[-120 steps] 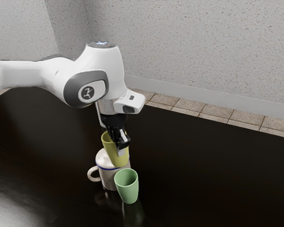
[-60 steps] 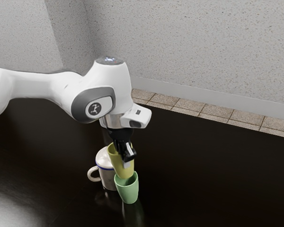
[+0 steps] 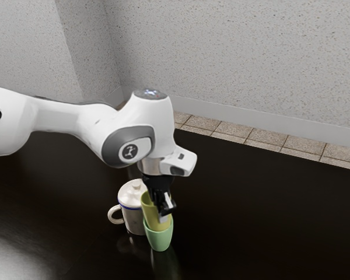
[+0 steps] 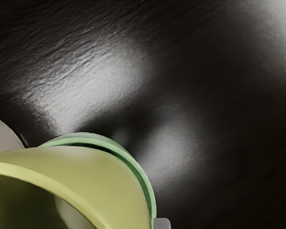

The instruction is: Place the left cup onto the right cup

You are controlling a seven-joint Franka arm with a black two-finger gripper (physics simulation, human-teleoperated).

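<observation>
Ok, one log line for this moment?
phase: stacking | fingers: shut on yellow cup at its rim | yellow cup: partway inside green cup, not released | white mug: beside them

You see a yellow-green plastic cup (image 3: 149, 211), a pale green plastic cup (image 3: 159, 239), a white ceramic mug (image 3: 127, 211) with a blue rim line, and a glossy black table (image 3: 268, 221).

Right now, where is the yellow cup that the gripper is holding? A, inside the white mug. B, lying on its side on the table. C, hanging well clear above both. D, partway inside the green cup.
D: the yellow cup, gripped at its rim by the gripper, has its lower part inside the green cup, which stands beside the white mug.
</observation>
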